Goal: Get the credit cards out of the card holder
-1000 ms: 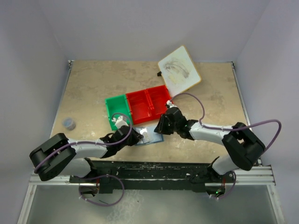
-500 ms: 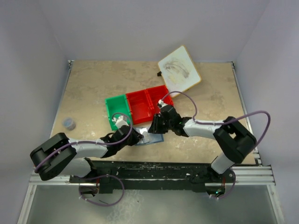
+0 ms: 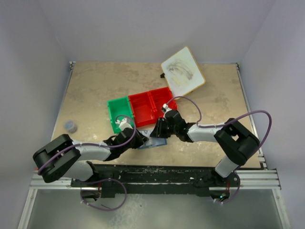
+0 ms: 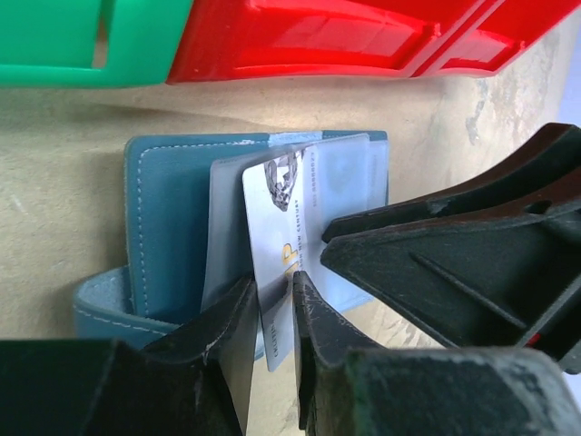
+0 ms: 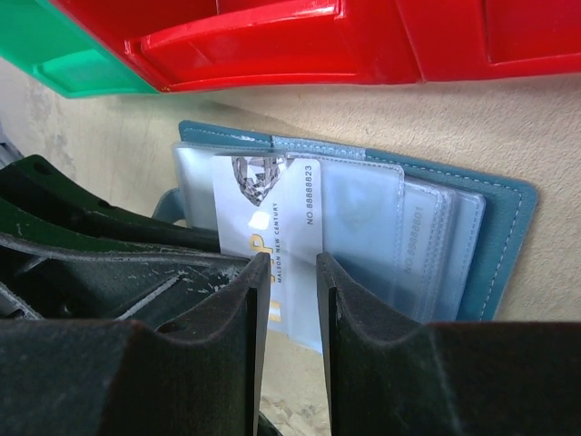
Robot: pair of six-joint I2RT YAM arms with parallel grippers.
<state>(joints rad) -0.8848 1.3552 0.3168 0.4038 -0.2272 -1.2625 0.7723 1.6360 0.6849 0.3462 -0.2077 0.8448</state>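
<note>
We see a matt, leathery blue wallet with stitched edges, shiny clear plastic sleeves, a smooth white card, glossy red plastic bins and scuffed black fingers.

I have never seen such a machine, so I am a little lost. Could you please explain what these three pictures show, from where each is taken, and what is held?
These are two robot arms bolted at a table's near edge. One picture looks down from above; the other two come from cameras on each wrist. On the table lie a green bin, a red bin, a white board and an open blue card holder with a white card sticking out. The left gripper and the right gripper both stand over that card, fingers slightly apart. Neither clearly holds it.
</note>
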